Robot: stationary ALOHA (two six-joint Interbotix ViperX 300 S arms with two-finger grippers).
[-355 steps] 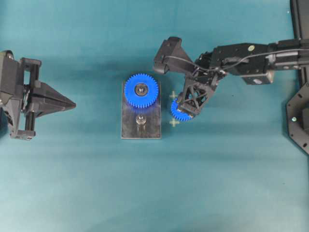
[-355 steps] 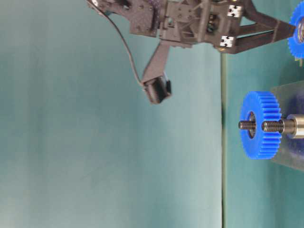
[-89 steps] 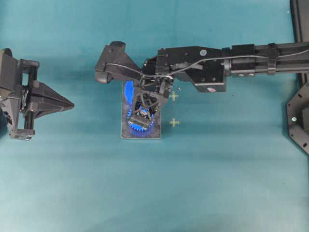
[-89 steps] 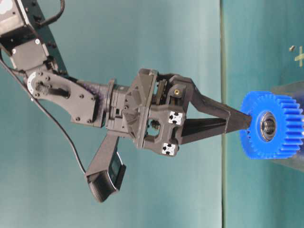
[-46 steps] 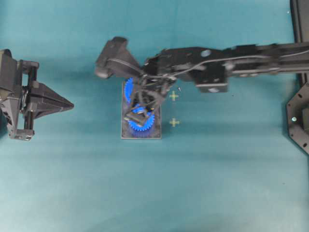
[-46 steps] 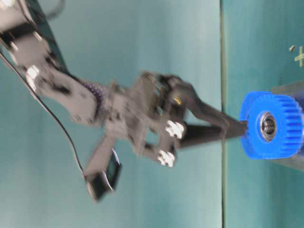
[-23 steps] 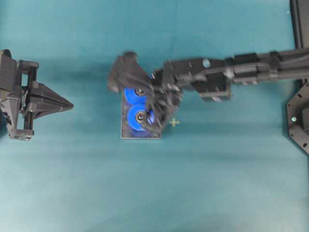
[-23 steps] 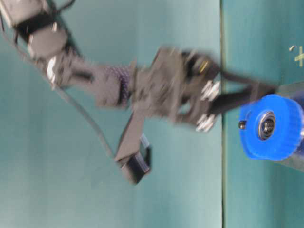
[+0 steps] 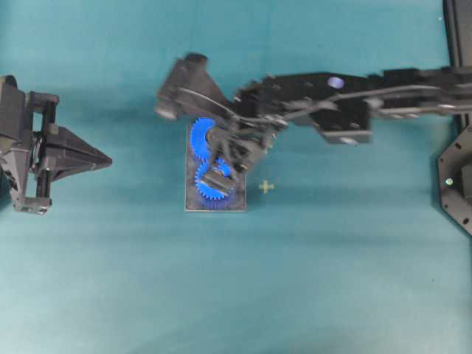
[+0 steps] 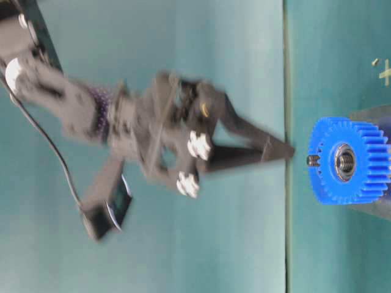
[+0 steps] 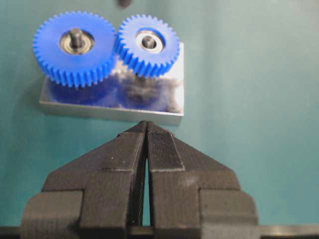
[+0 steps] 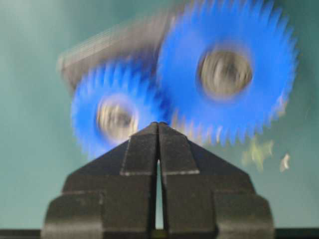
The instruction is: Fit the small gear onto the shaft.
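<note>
- Nearest, from my left wrist camera: the left gripper (image 11: 146, 130) is clenched with nothing in it, parked well short of the grey plate (image 11: 109, 102) on the teal bench (image 11: 249, 99); it plays no part here
- Just beyond it, the small gear (image 11: 148, 45) sits tilted on top of its shaft with its silver hub facing up, and its teeth meet the teeth of the larger blue gear (image 11: 76, 47) beside it
- The shaft (image 11: 148, 43) shows only as a small metal end in the middle of the small gear's hub, so I judge the gear is not fully seated on it
- From the right wrist camera, blurred by motion: the right gripper (image 12: 158, 130) is clenched empty, its tips above the small gear (image 12: 115, 115) and not gripping it
- What changed: about two seconds ago this gripper had the small gear pinched over the plate; it has since let go, shut again and lifted off
- From table level, the right gripper (image 10: 282, 150) now stands apart from the small gear (image 10: 349, 161), with a clear gap between them; half a second ago it was closer in
- From overhead, farthest: the right arm (image 9: 346, 110) hangs over both gears and hides part of them
- My judgement: the fitting is not done yet, and what remains is to level the small gear and push it down the shaft
</note>
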